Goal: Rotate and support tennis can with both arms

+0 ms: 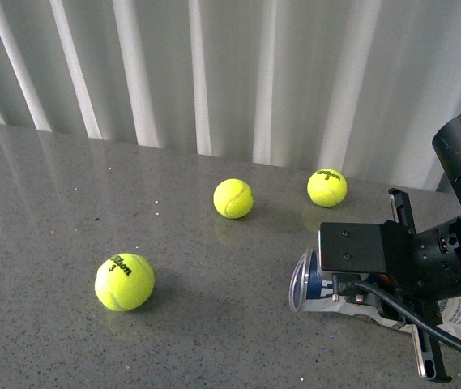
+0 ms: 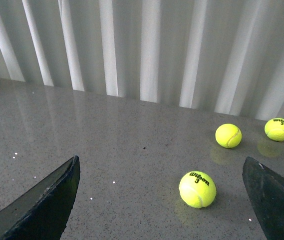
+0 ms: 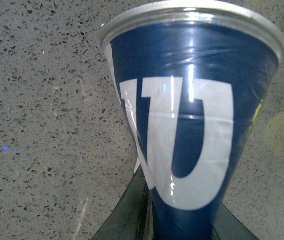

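The tennis can [image 1: 307,284] lies on its side at the lower right of the front view, its open silver rim facing left, most of it hidden under my right arm. My right gripper [image 1: 360,296] is shut on it. In the right wrist view the can [image 3: 186,125] fills the frame, navy label with a big white letter, silver rim at its far end, held between the dark fingers [image 3: 127,215]. My left gripper [image 2: 161,220] is open and empty above the table; its fingertips [image 2: 47,200] stand far apart. It does not show in the front view.
Three yellow tennis balls lie on the grey speckled table [image 1: 52,203]: one near the front left [image 1: 124,282], one in the middle [image 1: 233,198], one at the back right [image 1: 326,187]. White curtain folds [image 1: 214,65] close the far edge.
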